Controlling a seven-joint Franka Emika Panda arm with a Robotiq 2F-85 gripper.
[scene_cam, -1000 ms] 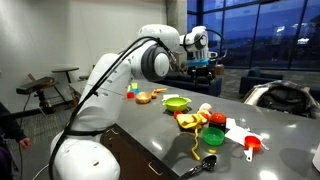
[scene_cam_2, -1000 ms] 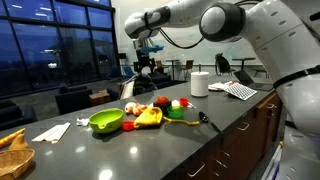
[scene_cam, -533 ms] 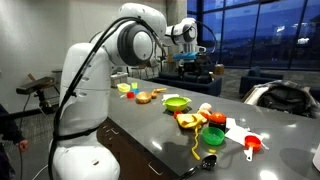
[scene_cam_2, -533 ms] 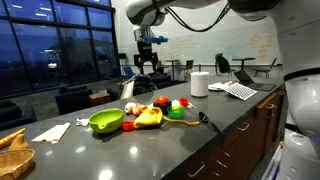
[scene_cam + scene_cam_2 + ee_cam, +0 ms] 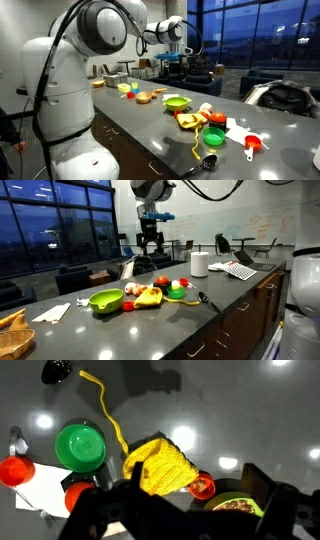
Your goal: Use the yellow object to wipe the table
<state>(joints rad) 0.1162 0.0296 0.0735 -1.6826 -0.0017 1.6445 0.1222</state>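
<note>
The yellow object, a wrinkled knitted cloth, lies on the dark grey glossy table among small dishes. It shows in both exterior views. My gripper hangs high above it, open, with nothing between its dark fingers. In both exterior views the gripper is well above the far part of the table.
A lime-green bowl, a green cup, a small red cup and a white paper crowd round the cloth. A yellow cord runs to a black object. A paper roll stands further along.
The arm has swung round at its base and the gripper has shifted sideways above the table. It stays open; the cloth and dishes have not moved.
</note>
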